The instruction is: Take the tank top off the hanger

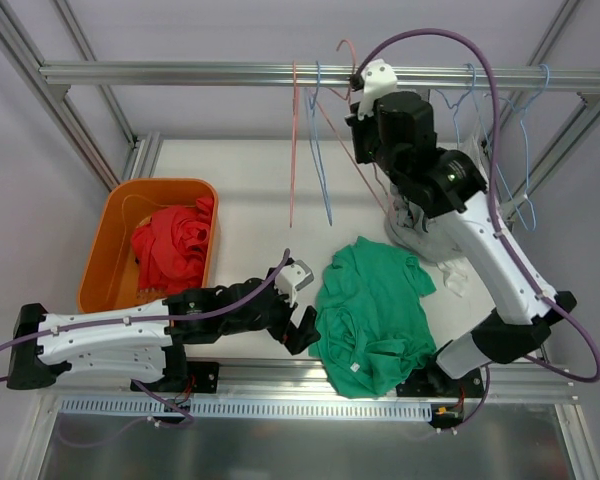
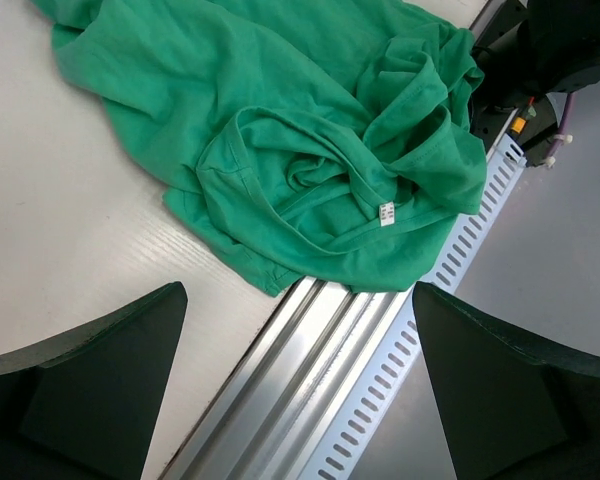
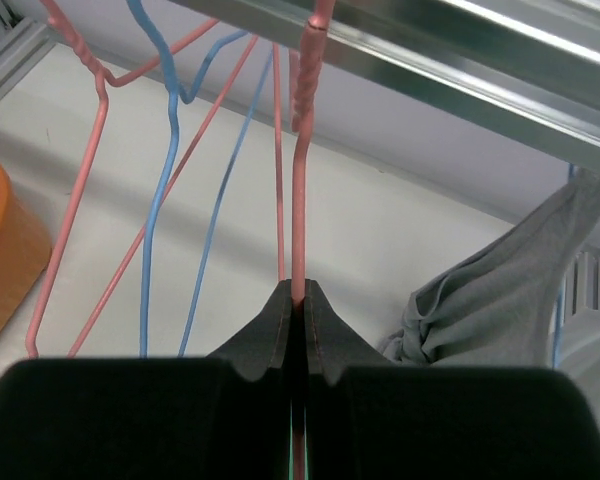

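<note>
Left tool [image 2: 298, 300] spread wide; right tool [image 3: 300, 300] pinching the pink hanger [image 3: 298, 200].
The green tank top [image 1: 370, 310] is seen crumpled on the counter [image 1: 250, 200] at its near edge, clear of the hanger, so removal is judged complete; only tool withdrawal is left. A white neck label [image 2: 387, 213] is noted; its print cannot be read.

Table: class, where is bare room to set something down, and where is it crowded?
Bare: the table between the orange bin and the green top, below the hangers. Crowded: near edge by the left pincer; right side by the grey cloth.
</note>
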Robot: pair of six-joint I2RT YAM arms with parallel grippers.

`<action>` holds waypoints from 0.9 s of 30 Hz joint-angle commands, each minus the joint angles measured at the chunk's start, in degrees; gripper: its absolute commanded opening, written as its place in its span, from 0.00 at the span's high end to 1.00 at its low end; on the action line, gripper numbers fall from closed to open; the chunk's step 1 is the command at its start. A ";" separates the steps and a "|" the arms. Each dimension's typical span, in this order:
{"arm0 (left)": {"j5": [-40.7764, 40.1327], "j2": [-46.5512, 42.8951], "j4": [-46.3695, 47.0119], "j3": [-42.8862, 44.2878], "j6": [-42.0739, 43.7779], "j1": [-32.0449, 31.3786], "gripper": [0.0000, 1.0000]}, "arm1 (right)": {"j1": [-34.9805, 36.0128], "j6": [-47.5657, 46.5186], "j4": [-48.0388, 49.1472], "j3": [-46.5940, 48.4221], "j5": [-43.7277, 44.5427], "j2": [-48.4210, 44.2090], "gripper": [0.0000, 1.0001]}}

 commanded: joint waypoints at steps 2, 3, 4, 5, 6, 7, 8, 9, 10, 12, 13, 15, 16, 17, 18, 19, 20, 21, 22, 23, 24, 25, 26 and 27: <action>-1.73 1.04 0.07 0.09 -1.26 -0.41 0.01 | 1.86 -0.92 4.44 1.75 4.89 2.21 1.00; -1.73 1.13 0.15 0.09 -1.35 -0.41 0.01 | 1.94 -0.40 4.62 0.87 5.68 1.95 1.00; -1.73 1.13 0.15 0.00 -1.44 -0.41 0.01 | 1.86 0.56 5.23 -0.10 5.77 1.68 1.00; -1.99 0.96 0.15 0.00 -1.44 -0.41 0.01 | 1.94 0.84 5.58 -2.02 5.69 1.42 1.00; -1.99 0.87 0.15 -0.17 -1.44 -0.41 0.01 | 1.94 1.01 5.94 -2.91 5.69 1.24 1.00; -2.08 0.70 0.15 -0.26 -1.35 -0.41 0.01 | 1.94 1.45 6.46 -3.61 5.69 0.98 1.00; -2.25 0.52 0.24 -0.26 -1.44 -0.41 0.01 | 1.94 1.54 6.55 -4.06 5.95 1.15 1.00; -2.25 0.52 0.24 -0.26 -1.44 -0.41 0.01 | 1.86 1.80 6.47 -4.58 6.56 1.15 1.00; -2.25 0.43 0.15 -0.18 -1.44 -0.41 0.01 | 1.86 1.98 6.55 -4.85 6.74 1.41 1.00; -2.25 0.61 0.24 -0.09 -1.44 -0.41 0.01 | 1.68 2.77 6.64 -5.11 7.18 1.33 1.00; -2.34 0.61 0.24 0.00 -1.44 -0.41 0.01 | 1.68 2.95 6.56 -5.12 6.83 1.15 1.00; -2.25 0.96 0.24 0.17 -1.61 -0.41 0.01 | 1.59 3.21 6.56 -5.73 5.61 0.80 0.99; -2.17 1.22 0.33 0.35 -1.79 -0.41 0.01 | 1.51 3.38 6.64 -6.08 5.25 0.45 0.95; -2.16 1.83 0.42 0.70 -1.79 -0.50 0.02 | 1.50 3.56 6.64 -6.69 5.16 -0.59 0.75; -1.99 2.19 0.50 1.31 -1.79 -0.59 0.01 | 1.50 3.91 6.64 -7.31 4.81 -1.39 0.71; -2.08 2.62 0.51 1.67 -1.70 -0.68 0.01 | 1.33 4.17 6.64 -8.88 4.63 -2.35 0.68; -2.16 3.59 0.59 2.02 -1.61 -0.85 0.01 | 1.33 4.35 6.64 -9.85 4.54 -3.32 0.58; -2.34 4.20 0.59 2.72 -1.53 -1.03 0.01 | 1.16 4.70 6.64 -10.82 4.20 -5.77 0.50; -2.60 4.82 0.77 3.07 -1.53 -1.20 0.01 | 1.15 4.70 6.56 -13.00 4.28 -7.10 0.39; -2.87 6.30 1.20 3.51 -1.61 -1.38 0.01 | 1.15 4.70 6.38 -14.24 4.45 -8.59 0.16; -3.04 7.19 1.47 4.39 -1.79 -1.47 0.01 | 1.15 4.70 6.12 -15.56 5.15 -12.00 0.06; -3.65 9.20 1.82 4.74 -1.96 -1.81 0.01 | 1.15 4.36 5.85 -16.97 5.42 -13.95 0.00; -4.18 10.35 2.87 5.53 -2.23 -2.08 0.01 | 1.07 4.27 5.33 -20.03 5.68 -16.05 0.00; -4.71 11.75 3.31 5.97 -2.32 -2.34 0.01 | 1.15 4.18 4.37 -21.54 6.56 -20.86 0.01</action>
